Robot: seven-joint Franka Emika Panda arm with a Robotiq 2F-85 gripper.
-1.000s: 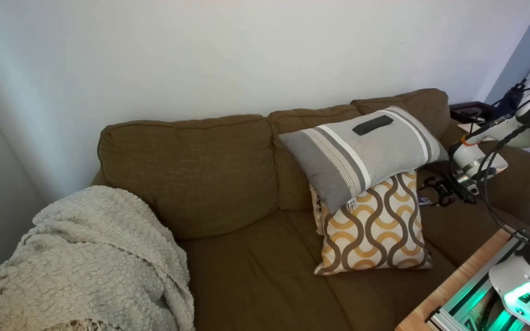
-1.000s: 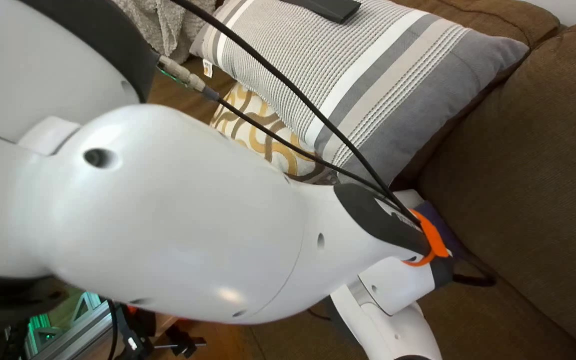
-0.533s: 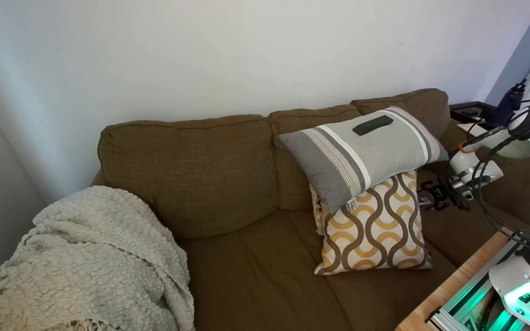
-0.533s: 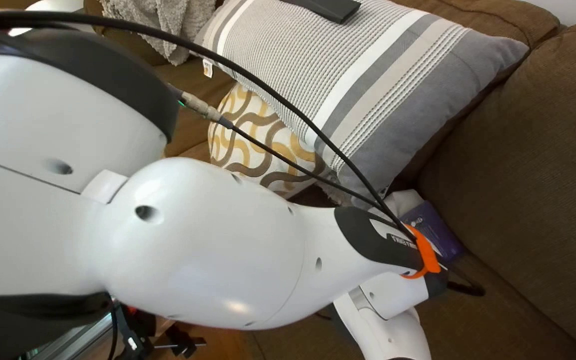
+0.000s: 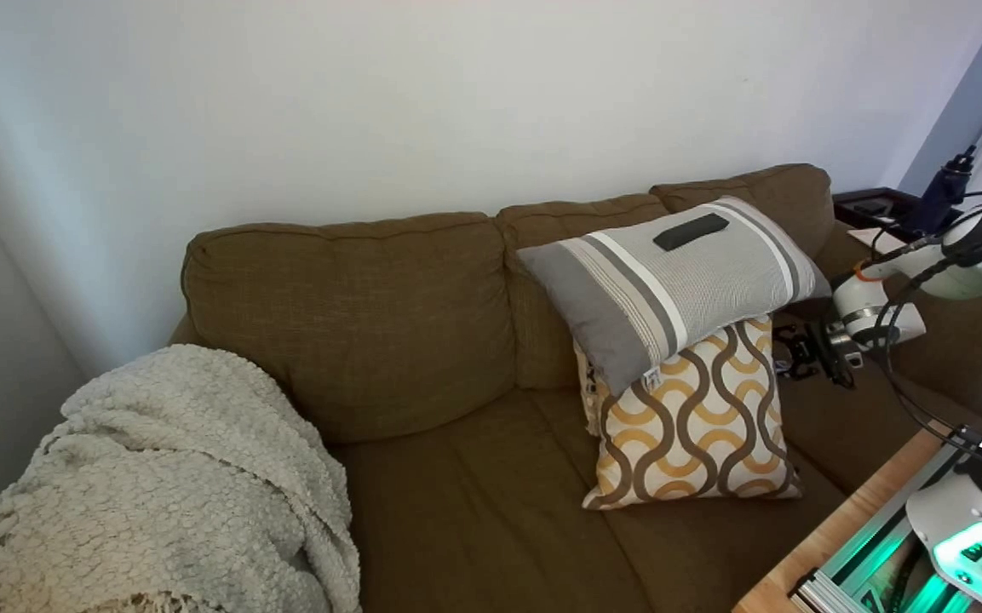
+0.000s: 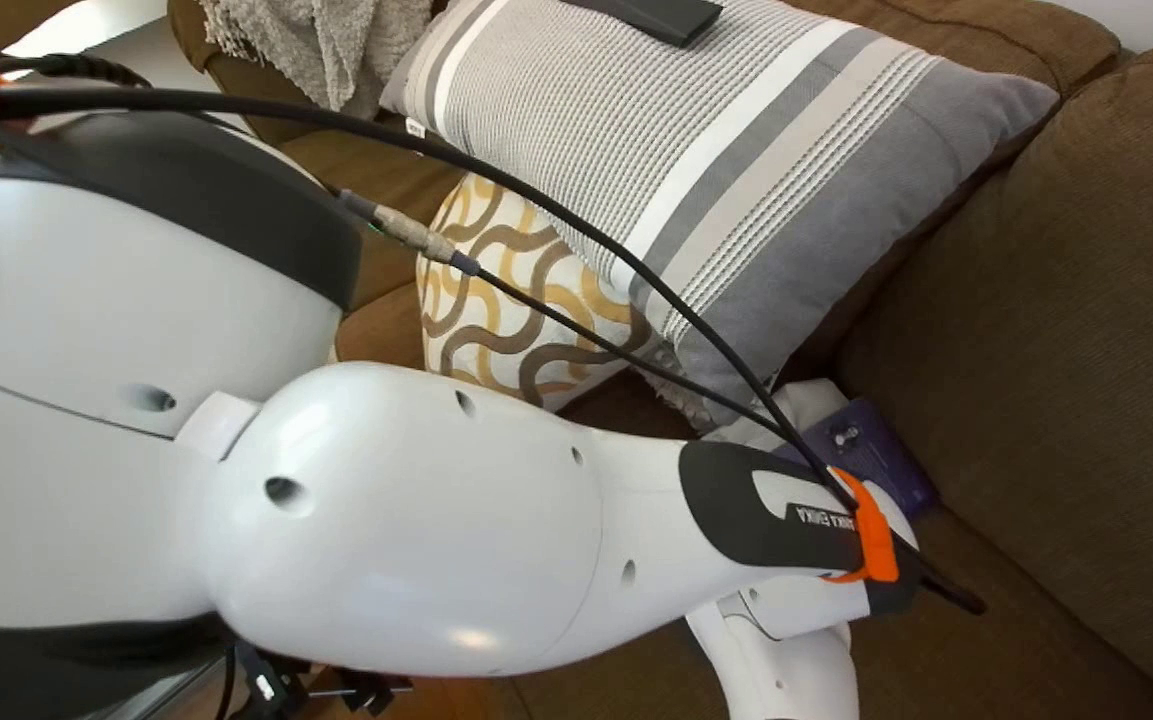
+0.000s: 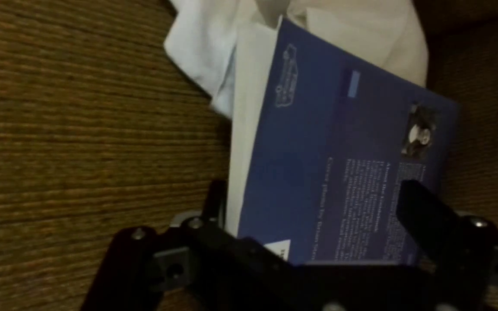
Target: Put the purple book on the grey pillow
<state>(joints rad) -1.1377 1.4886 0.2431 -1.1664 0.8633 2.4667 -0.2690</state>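
Observation:
The purple book (image 7: 318, 129) lies on the sofa seat, partly on a white cloth, and fills the middle of the wrist view. It shows partly in an exterior view (image 6: 871, 450), with the arm covering the rest. My gripper (image 7: 313, 190) is open over the book's near end. One finger is beside the white page edge; the other overlaps the cover near the opposite edge in the picture. In an exterior view the gripper (image 5: 797, 351) mostly hides the book. The grey pillow (image 5: 695, 277) rests on top of the patterned cushion; it also shows in an exterior view (image 6: 616, 120).
A dark flat object (image 5: 691, 231) lies on the grey pillow. The mustard-and-white cushion (image 5: 695, 417) stands below it. The white cloth (image 7: 361, 30) is bunched at the book's far end. Sofa back cushions (image 6: 1066, 350) rise beside the book. A pale blanket (image 5: 175, 477) covers the sofa's far end.
My gripper has moved slightly left in an exterior view, towards the book. The arm has shifted and uncovers more of the book. The book seems shifted very slightly; the pillow has not moved.

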